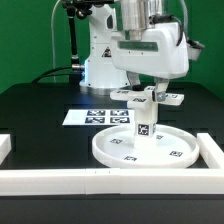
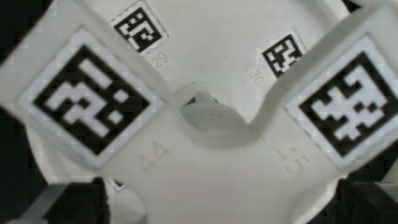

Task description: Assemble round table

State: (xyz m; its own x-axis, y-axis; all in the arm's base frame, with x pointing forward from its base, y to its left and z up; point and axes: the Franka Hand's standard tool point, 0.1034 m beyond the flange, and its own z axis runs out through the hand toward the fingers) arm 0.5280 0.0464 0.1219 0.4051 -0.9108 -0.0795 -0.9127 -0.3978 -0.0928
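The large round disc (image 1: 112, 150) lies flat on the black table. The short post (image 1: 145, 128) stands upright on its middle, a tag facing the camera. The cross-shaped foot (image 1: 172, 98) sits level on top of the post. My gripper (image 1: 150, 92) comes straight down onto the foot and is open around its middle. In the wrist view the foot (image 2: 107, 95) fills the frame, with tagged arms. The foot's middle is between my gripper's (image 2: 214, 208) jaws. The fingertips themselves are mostly hidden.
The marker board (image 1: 90, 116) lies behind the disc on the exterior view's left. White border walls run along the front (image 1: 45, 181) and the right side (image 1: 213, 150), close to the disc's rim. The robot base (image 1: 100, 62) stands at the back.
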